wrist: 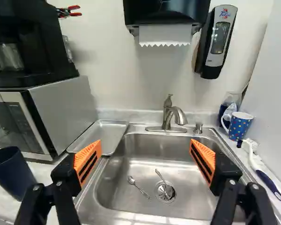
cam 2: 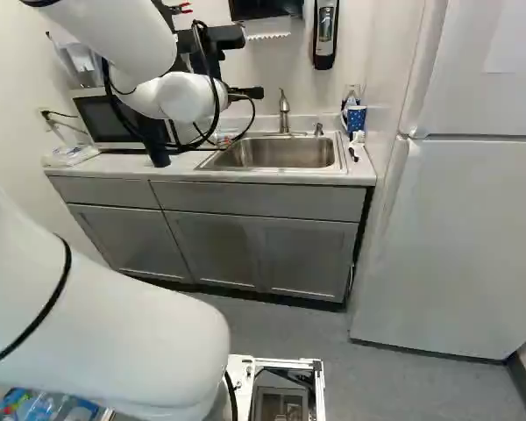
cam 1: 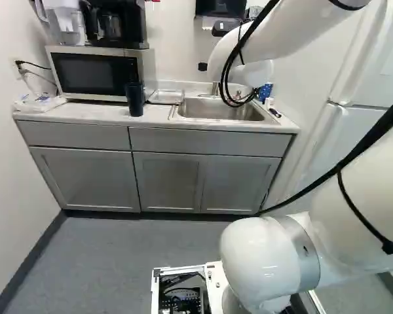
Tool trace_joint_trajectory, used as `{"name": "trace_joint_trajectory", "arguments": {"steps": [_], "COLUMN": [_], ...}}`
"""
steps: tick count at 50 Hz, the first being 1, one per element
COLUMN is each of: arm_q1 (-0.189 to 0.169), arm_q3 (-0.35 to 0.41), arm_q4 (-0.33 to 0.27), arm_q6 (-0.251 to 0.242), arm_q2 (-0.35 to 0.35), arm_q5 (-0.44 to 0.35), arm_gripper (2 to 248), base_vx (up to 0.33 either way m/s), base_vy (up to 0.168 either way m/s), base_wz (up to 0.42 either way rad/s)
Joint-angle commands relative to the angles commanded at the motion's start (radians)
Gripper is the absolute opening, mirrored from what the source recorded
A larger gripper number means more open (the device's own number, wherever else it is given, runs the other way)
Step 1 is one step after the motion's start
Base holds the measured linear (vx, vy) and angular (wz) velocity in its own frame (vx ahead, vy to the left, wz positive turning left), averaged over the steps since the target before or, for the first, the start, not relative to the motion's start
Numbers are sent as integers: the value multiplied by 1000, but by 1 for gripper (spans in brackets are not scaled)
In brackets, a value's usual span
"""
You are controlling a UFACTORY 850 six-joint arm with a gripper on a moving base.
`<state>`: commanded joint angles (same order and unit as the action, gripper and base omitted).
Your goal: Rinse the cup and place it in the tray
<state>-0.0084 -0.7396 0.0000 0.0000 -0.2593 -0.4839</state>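
Note:
The gripper (cam 2: 221, 37) is partly hidden by the arm in the right base view. In the wrist view the gripper (wrist: 145, 154) stands wide open over the near part of the sink, nothing between its orange pads. A dark blue cup (wrist: 10, 172) stands upright on the counter beside the microwave, outside the fingers; the left base view shows this cup (cam 1: 135, 99) too. A shallow metal tray (wrist: 104, 132) lies between microwave and sink. A blue dotted mug (wrist: 240, 125) stands upright at the sink's far corner.
The steel sink (wrist: 131, 176) holds a spoon (wrist: 138, 186) and another utensil by the drain. Its faucet (wrist: 171, 115) rises behind. A brush (wrist: 264, 176) lies beside the sink. A microwave (cam 1: 95, 73), paper towel dispenser (wrist: 166, 11), soap dispenser (wrist: 219, 42) and fridge (cam 2: 456, 237) surround the counter.

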Motion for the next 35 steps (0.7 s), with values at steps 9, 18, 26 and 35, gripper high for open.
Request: {"name": "trace_joint_trajectory", "arguments": {"steps": [9, 18, 26, 35], "arm_q1": [0, 0, 0, 0], "arm_q3": [0, 0, 0, 0], "arm_q4": [0, 0, 0, 0], "arm_q6": [0, 0, 0, 0], "arm_q2": [0, 0, 0, 0], "arm_q5": [0, 0, 0, 0], "arm_gripper": [247, 247, 247, 247], "base_vx": [117, 114, 115, 113], "base_vy": [-118, -102, -99, -100], "base_wz": [81, 157, 148, 151]}}
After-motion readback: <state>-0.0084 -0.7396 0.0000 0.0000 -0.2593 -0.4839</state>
